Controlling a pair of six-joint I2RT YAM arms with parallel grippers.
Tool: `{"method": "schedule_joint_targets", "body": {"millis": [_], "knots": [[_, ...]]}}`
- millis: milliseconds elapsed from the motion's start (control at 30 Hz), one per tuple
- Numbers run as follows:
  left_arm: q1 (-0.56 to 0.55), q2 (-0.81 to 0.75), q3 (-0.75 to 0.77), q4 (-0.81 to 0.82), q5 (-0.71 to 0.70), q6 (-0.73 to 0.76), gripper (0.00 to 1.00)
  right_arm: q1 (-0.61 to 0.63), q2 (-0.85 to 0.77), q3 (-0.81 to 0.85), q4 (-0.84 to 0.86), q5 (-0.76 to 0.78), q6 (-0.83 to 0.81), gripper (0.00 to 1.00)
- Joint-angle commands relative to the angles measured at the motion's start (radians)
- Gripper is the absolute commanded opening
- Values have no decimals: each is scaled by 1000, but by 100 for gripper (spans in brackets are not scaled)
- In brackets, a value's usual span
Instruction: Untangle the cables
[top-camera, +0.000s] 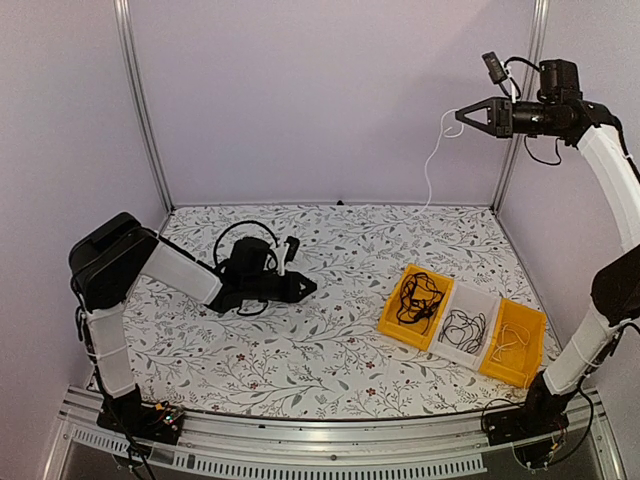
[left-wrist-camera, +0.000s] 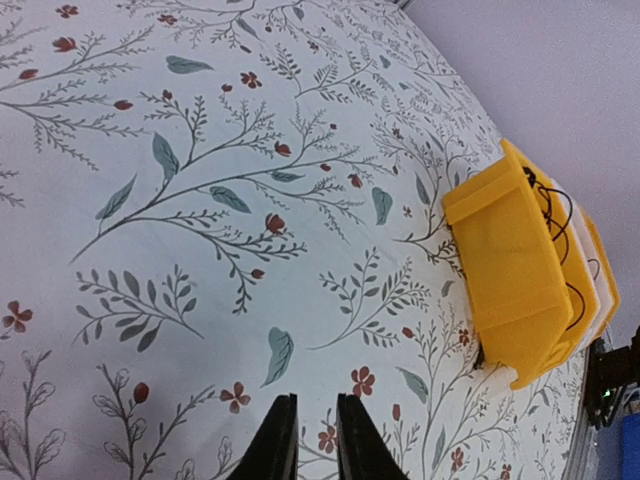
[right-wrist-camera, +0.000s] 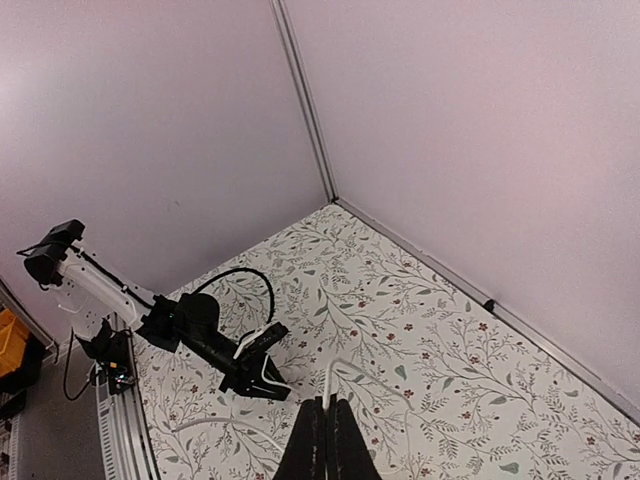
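Note:
My right gripper (top-camera: 458, 116) is raised high at the back right and is shut on a white cable (top-camera: 432, 160). The cable hangs from it down towards the table's far edge. In the right wrist view the fingers (right-wrist-camera: 327, 402) pinch the cable's bend (right-wrist-camera: 350, 368). Black cables (top-camera: 417, 298) lie in a yellow bin (top-camera: 392, 312). Another black cable (top-camera: 463, 328) lies in a white bin, and a white one (top-camera: 513, 342) lies in a second yellow bin. My left gripper (top-camera: 310, 288) sits low over the mid table, slightly open and empty (left-wrist-camera: 314, 405).
The three bins stand in a row at the front right, and the nearest yellow one shows in the left wrist view (left-wrist-camera: 510, 270). The left arm's own black wire loop (top-camera: 243, 230) arches above its wrist. Walls and metal posts (top-camera: 140, 100) enclose the floral table.

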Motion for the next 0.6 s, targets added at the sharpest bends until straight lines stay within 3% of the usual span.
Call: {"method": "schedule_joint_targets", "body": {"millis": [0,300,567], "knots": [[19,33,-3,-84,14,-4,21,-153,-90,41,53,9,27,0],[21,9,42,-153,19,37,26,-407,-164,-2,-6,8,-49,0],[23,-6,86,-236,34,77,29,-496,-278,-126,-169,77,-251,0]]}}
